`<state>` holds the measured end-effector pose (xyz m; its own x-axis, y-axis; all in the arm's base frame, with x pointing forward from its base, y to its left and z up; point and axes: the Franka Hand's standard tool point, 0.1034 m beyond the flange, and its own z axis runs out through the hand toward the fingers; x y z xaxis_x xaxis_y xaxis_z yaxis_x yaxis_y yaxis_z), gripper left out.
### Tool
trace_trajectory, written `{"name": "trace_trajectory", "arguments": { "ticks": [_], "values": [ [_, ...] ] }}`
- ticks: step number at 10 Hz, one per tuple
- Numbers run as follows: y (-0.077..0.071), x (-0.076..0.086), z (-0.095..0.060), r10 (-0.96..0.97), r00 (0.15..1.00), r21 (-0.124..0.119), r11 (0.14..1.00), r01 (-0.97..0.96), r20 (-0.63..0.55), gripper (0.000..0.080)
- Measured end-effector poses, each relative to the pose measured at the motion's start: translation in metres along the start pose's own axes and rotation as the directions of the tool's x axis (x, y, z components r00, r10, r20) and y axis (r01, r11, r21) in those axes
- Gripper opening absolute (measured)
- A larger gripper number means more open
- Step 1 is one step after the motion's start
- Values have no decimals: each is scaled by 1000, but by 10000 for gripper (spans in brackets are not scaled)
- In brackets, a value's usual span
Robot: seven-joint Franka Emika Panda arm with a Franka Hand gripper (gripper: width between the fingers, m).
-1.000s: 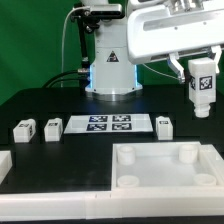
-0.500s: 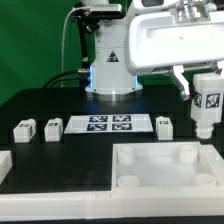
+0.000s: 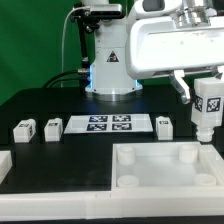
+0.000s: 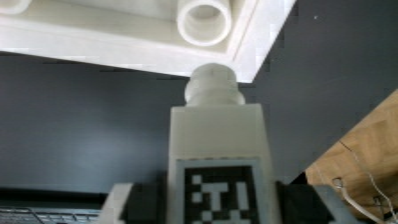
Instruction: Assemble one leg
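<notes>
My gripper (image 3: 209, 92) is shut on a white leg (image 3: 208, 108) with a black-and-white tag, held upright at the exterior view's right, its lower peg just above the far right corner of the large white tray-like piece (image 3: 150, 178). In the wrist view the leg (image 4: 217, 130) fills the middle, clamped between dark fingers (image 4: 148, 200), its round peg pointing toward a round corner socket (image 4: 203, 20) of the tray piece. Three more legs stand on the table: two at the left (image 3: 22, 129) (image 3: 52, 127) and one right of the marker board (image 3: 163, 125).
The marker board (image 3: 108, 124) lies mid-table before the robot base (image 3: 110, 60). A white part's corner (image 3: 4, 160) shows at the exterior view's left edge. The table's right edge and a wooden surface (image 4: 365, 150) show in the wrist view.
The gripper has carried the leg to the right and lower over the last second, and only slightly in the last half second, bringing it over the tray piece's far right corner.
</notes>
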<state>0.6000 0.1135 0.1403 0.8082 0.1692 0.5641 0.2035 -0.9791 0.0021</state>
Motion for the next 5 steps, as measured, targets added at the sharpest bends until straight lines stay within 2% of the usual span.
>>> {"name": "trace_trajectory", "arguments": {
  "ticks": [1,3,5],
  "values": [
    [1,-5,11,-1,1000,-3,1000,1,-6,291],
    [11,-1,32,4,1000,-10,1000,-4,-11,291],
    [8,-9,45,5,1000,-7,1000,-5,2,291]
  ]
}}
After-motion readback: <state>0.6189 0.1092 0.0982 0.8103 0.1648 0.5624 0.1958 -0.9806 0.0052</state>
